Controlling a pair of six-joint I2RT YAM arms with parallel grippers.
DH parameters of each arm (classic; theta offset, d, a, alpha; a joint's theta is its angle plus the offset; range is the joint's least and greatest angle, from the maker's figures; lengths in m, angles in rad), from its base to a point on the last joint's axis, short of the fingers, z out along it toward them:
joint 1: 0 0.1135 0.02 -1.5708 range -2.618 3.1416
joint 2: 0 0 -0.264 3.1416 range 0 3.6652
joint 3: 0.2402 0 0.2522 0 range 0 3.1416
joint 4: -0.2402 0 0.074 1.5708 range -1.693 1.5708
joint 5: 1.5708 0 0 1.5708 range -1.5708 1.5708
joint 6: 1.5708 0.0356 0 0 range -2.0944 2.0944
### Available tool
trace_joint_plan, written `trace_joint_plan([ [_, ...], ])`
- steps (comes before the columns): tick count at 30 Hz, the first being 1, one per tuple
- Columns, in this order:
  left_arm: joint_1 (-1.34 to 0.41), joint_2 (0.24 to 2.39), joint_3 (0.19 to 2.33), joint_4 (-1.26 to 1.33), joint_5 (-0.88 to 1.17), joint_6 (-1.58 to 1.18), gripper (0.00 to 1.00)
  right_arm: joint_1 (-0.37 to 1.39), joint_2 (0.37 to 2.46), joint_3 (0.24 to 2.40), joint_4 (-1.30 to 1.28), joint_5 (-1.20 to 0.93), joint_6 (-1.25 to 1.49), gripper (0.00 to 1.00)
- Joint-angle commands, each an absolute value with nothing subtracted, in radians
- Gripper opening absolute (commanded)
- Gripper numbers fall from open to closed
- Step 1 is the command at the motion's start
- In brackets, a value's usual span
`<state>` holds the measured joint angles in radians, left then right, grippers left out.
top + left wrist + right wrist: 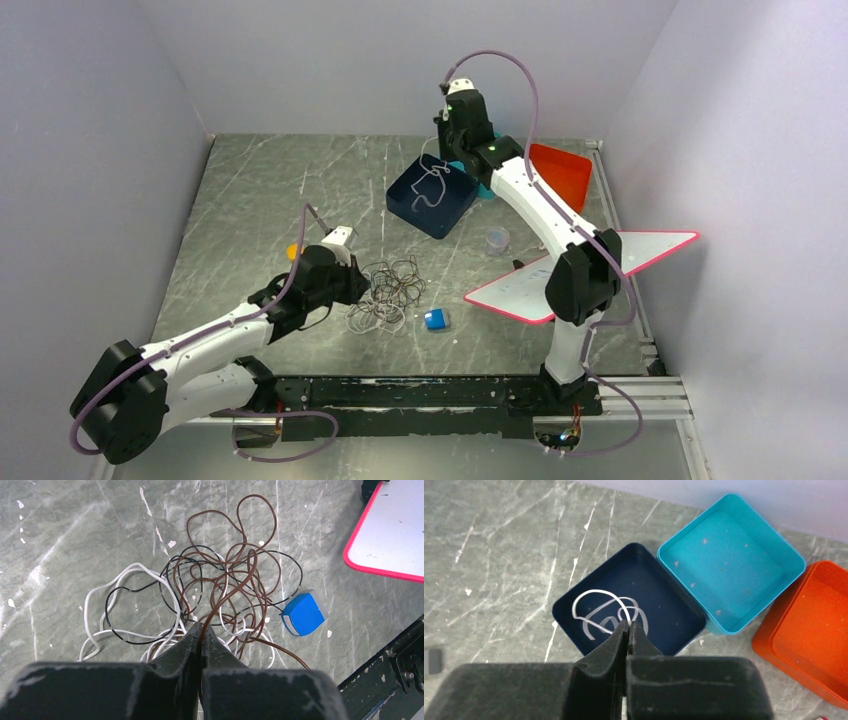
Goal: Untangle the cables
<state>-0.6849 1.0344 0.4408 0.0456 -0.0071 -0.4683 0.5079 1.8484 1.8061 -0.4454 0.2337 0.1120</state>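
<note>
The left gripper (201, 630) fills the bottom of its wrist view, jaws pressed together on a brown cable (250, 565) that rises from the tips toward the top of the frame. That cable's long, narrow loops run mostly up and down the picture. Around them lies the tangle of cables (200, 590) on the grey table (75, 540). Black loops (125, 640) and whitish loops (95, 595) spread out to the lower left, so the heap's long axis runs from lower left to upper right. A small blue block (303, 614) sits at the heap's right edge, touching or just beside a black strand. A white board with a pink rim (395, 530) occupies the upper right corner.

The right gripper (628, 627) is likewise closed, above a navy tray (674, 615). A white cable (589, 597) lies curled in the tray's left half, and one strand curves up into the fingertips. A teal tray (729, 560) touches the navy one at upper right, with an orange tray (809, 625) further right.
</note>
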Motion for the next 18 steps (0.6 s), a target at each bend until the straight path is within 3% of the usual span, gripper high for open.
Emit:
trace_joint_plan([
  [1, -0.679, 1.033, 0.475, 0.034, 0.006, -0.464, 0.07, 0.498, 1.883, 1.858, -0.473, 0.173, 0.109, 0.00],
  [6, -0.680, 1.035, 0.476, 0.028, 0.005, -0.468, 0.07, 0.498, 1.915, 1.868, -0.492, 0.188, 0.103, 0.04],
  [10, -0.680, 1.023, 0.476, 0.016, 0.000, -0.471, 0.07, 0.498, 1.923, 1.863, -0.501, 0.213, 0.100, 0.18],
  [15, -0.679, 1.016, 0.479, 0.006, -0.006, -0.469, 0.07, 0.498, 1.913, 1.855, -0.501, 0.215, 0.100, 0.45],
  [18, -0.679, 1.022, 0.485, 0.004, -0.003, -0.469, 0.07, 0.499, 1.911, 1.862, -0.510, 0.212, 0.100, 0.52],
])
